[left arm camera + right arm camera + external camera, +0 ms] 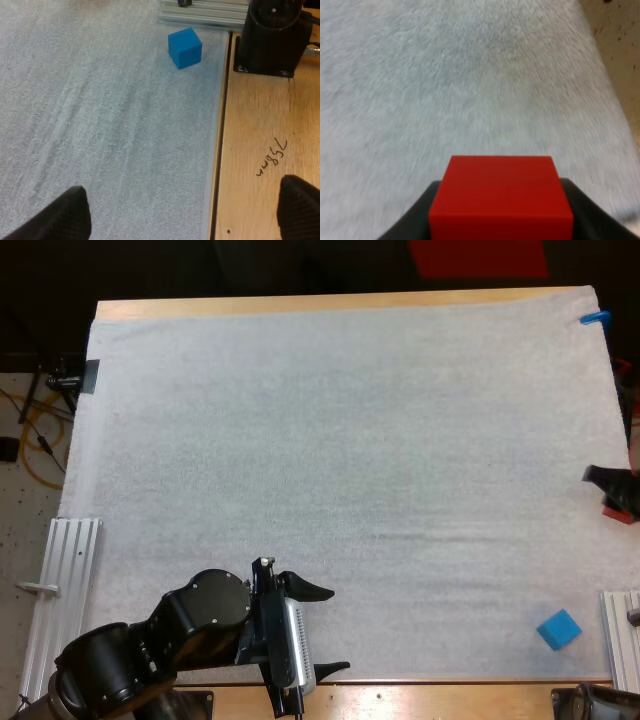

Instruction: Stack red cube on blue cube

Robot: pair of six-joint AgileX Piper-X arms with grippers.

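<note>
A blue cube (559,629) rests on the white mat near its front right corner; the left wrist view has it (185,47) by a metal rail. The red cube (501,197) is pressed between the black fingers of my right gripper (501,212), above the mat. At the right edge of the high view, that gripper (615,495) shows with a bit of the red cube (616,514), well behind the blue cube. My left gripper (325,630) stands open at the mat's front edge, far left of the blue cube, its fingers (60,215) wide apart with nothing between them.
Aluminium rails lie at the front left (62,580) and front right (620,635) of the mat. The right arm's black base (272,37) stands on the bare wooden table edge (260,150), just in front of the blue cube.
</note>
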